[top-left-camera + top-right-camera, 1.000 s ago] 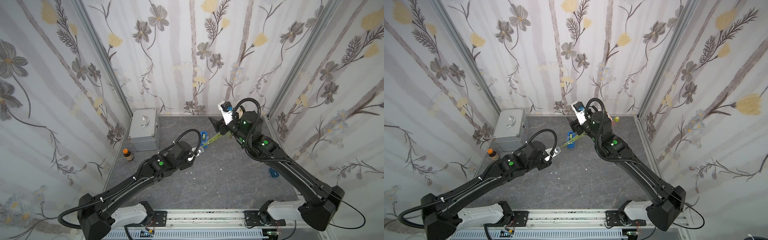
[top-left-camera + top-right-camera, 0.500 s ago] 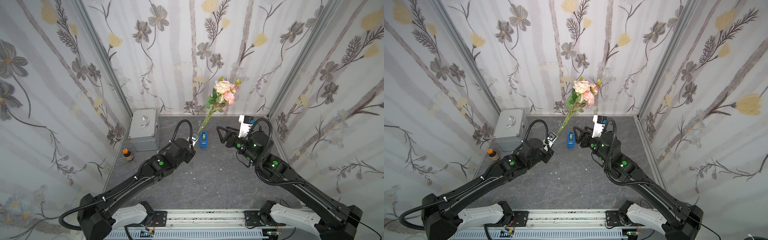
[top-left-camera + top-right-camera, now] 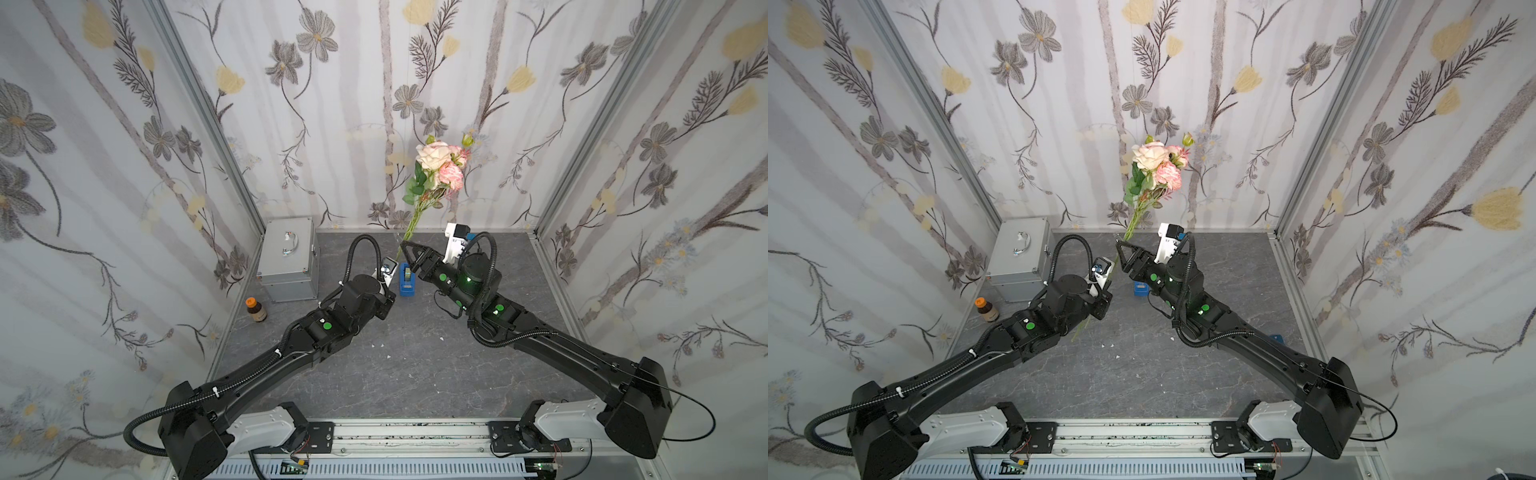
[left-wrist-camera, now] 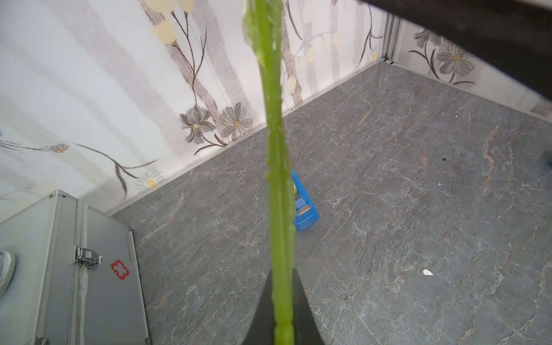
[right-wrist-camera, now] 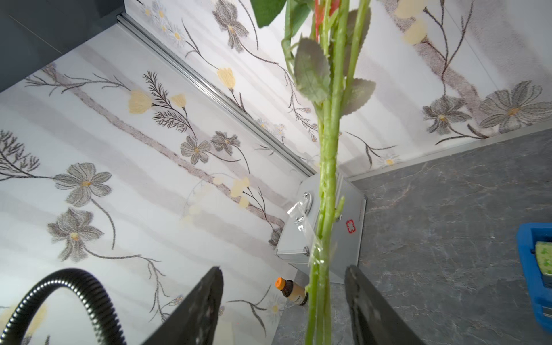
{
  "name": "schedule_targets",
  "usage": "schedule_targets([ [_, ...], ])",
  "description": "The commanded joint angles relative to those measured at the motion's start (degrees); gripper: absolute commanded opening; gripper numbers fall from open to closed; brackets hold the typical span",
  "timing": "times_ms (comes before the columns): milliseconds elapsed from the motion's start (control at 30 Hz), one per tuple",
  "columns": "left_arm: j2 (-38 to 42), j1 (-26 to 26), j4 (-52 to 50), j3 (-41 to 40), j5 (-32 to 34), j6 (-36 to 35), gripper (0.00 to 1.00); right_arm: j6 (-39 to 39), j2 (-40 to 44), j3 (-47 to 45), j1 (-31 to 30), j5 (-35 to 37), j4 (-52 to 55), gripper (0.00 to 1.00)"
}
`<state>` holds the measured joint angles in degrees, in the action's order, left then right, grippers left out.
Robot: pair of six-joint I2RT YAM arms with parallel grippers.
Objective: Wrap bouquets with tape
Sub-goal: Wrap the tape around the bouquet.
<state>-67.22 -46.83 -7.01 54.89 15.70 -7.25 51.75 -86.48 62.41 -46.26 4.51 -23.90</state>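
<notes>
Clamping the lower stems, your left gripper has both fingers pressed tight on the bouquet, which rises tilted toward the back wall with its blooms high above the table. Your right gripper stands with its jaws apart further up the same stems, which pass between them with a gap on each side. A strip of clear tape clings to the stems there, one end sticking out free. The blue tape dispenser sits on the table below the two grippers, near the middle of the back edge. You have a silver case in the back left corner and a brown bottle just in front of it by the left edge.
</notes>
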Motion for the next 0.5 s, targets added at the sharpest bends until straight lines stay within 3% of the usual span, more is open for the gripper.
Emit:
schedule_targets([
  [0,0.84,0.02,3.86,-0.47,-0.49,1.06,0.0,4.31,-2.89,2.24,1.1,-2.65,-5.02,0.59],
  [133,1.17,0.03,3.85,-0.53,-1.09,1.04,0.0,3.8,-7.21,6.4,1.23,-3.85,-2.2,0.55],
  [233,1.13,-0.02,3.95,-0.47,-0.87,0.68,0.0,3.8,-8.85,7.19,1.24,-4.15,-1.84,0.36],
  [400,0.8,0.02,3.38,0.45,-0.68,0.49,0.0,3.8,-10.79,8.54,1.18,-4.97,-1.15,0.32],
  [467,0.95,0.02,3.17,0.48,-0.78,0.5,0.0,3.13,-10.85,8.94,1.52,-5.21,-1.31,0.08],
])
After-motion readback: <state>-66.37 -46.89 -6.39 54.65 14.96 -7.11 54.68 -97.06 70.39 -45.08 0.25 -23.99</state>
